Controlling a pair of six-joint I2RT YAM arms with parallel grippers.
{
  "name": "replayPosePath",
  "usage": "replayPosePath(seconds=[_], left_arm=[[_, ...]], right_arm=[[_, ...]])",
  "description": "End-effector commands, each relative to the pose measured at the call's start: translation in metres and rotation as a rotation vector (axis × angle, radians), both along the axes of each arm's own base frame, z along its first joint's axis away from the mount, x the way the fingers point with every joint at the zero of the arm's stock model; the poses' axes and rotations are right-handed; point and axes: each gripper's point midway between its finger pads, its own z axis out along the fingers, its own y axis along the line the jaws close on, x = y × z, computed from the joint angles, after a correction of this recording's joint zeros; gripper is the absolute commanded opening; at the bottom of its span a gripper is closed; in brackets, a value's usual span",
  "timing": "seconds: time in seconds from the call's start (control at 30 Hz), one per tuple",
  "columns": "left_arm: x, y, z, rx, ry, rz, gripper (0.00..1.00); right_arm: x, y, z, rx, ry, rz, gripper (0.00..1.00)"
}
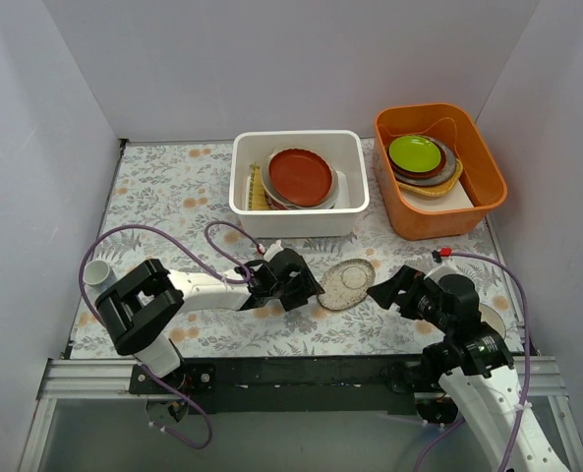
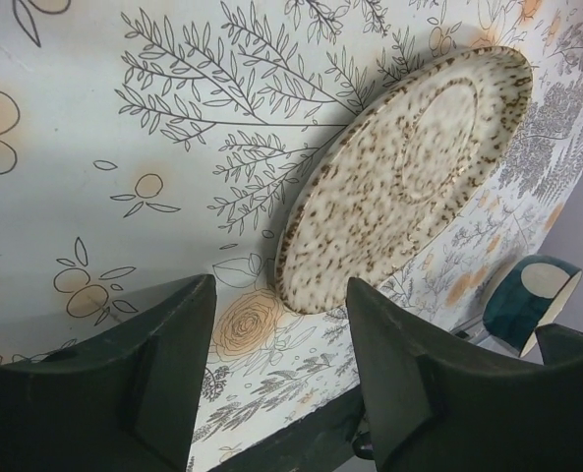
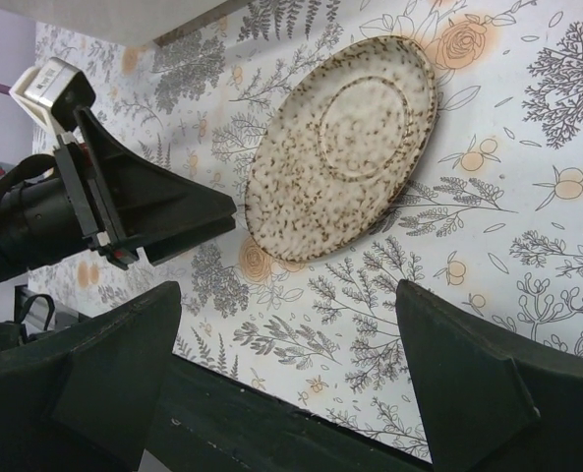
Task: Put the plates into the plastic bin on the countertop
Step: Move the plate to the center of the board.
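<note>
A beige plate (image 1: 346,283) with brown speckles lies on the countertop (image 1: 173,192) between my two grippers. My left gripper (image 1: 314,288) sits just left of it, open, with the plate's near rim (image 2: 409,167) reaching in between its fingertips. To the plate's right, my right gripper (image 1: 379,292) stands wide open and apart from it. The right wrist view shows the plate (image 3: 345,147) ahead of the right gripper (image 3: 291,344) and the left gripper's fingers (image 3: 153,211) beside the plate. The white plastic bin (image 1: 244,197) at the back holds a red-brown plate (image 1: 300,175) on top of other plates.
An orange tub (image 1: 488,177) at the back right holds a lime-green dish (image 1: 415,153) on stacked dishes. A yellow mat (image 1: 258,189) stands on edge inside the white bin. A small white cup (image 1: 96,272) sits at the left edge. The black front rail (image 1: 301,372) runs below the countertop.
</note>
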Motion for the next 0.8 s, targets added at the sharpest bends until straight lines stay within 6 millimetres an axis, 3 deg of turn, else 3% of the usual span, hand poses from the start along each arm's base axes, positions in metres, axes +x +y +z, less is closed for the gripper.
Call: replayPosePath(seconds=[0.0, 0.4, 0.67, 0.77], left_arm=[[0.006, 0.013, -0.009, 0.099, -0.038, -0.006, 0.55], [0.005, 0.009, -0.052, 0.153, 0.000, -0.035, 0.42], [-0.004, 0.015, -0.078, 0.167, 0.045, -0.039, 0.09], [-0.009, 0.016, -0.085, 0.165, 0.065, -0.043, 0.02]], right_arm=[[0.005, 0.006, -0.001, 0.022, -0.025, 0.020, 0.97], [0.003, 0.012, -0.015, 0.051, 0.008, 0.034, 0.96], [0.002, 0.012, -0.019, 0.058, 0.015, 0.033, 0.96], [0.001, 0.011, -0.021, 0.054, 0.018, 0.030, 0.96]])
